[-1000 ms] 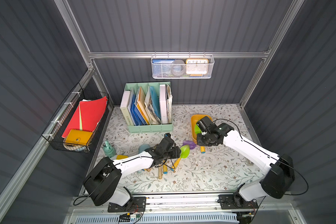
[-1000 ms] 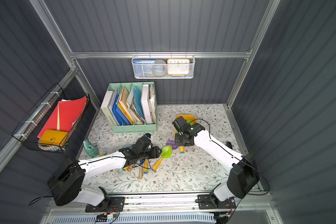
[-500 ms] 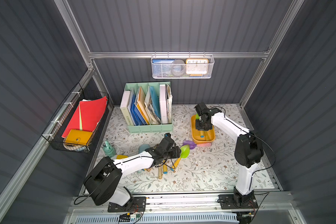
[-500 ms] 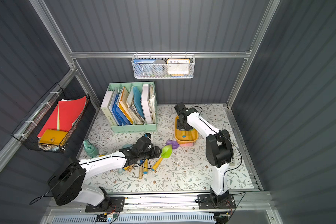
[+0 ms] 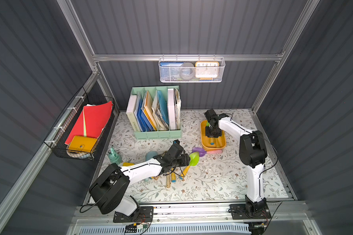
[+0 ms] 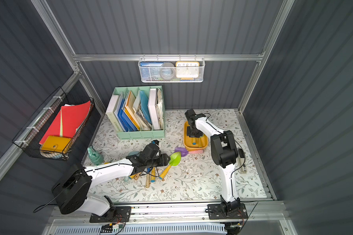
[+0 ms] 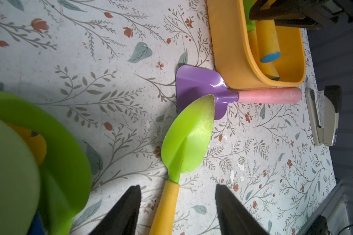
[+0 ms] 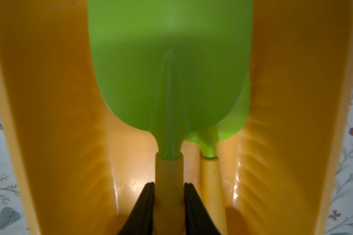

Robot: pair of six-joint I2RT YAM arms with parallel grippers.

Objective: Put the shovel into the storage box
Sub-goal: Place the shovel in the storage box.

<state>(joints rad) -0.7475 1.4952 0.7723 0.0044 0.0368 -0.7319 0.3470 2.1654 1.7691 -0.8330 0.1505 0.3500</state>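
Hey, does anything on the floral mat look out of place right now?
Yes: the purple-bladed, pink-handled toy shovel lies outside the mustard-yellow plastic tub, lying against its wall, with a lime-green shovel blade overlapping it.

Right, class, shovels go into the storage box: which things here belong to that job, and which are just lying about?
Job: storage box, gripped shovel in the right end effector, green shovel at the open left end effector, purple shovel.
Lying about: file holder, stapler, white wire basket, clock.
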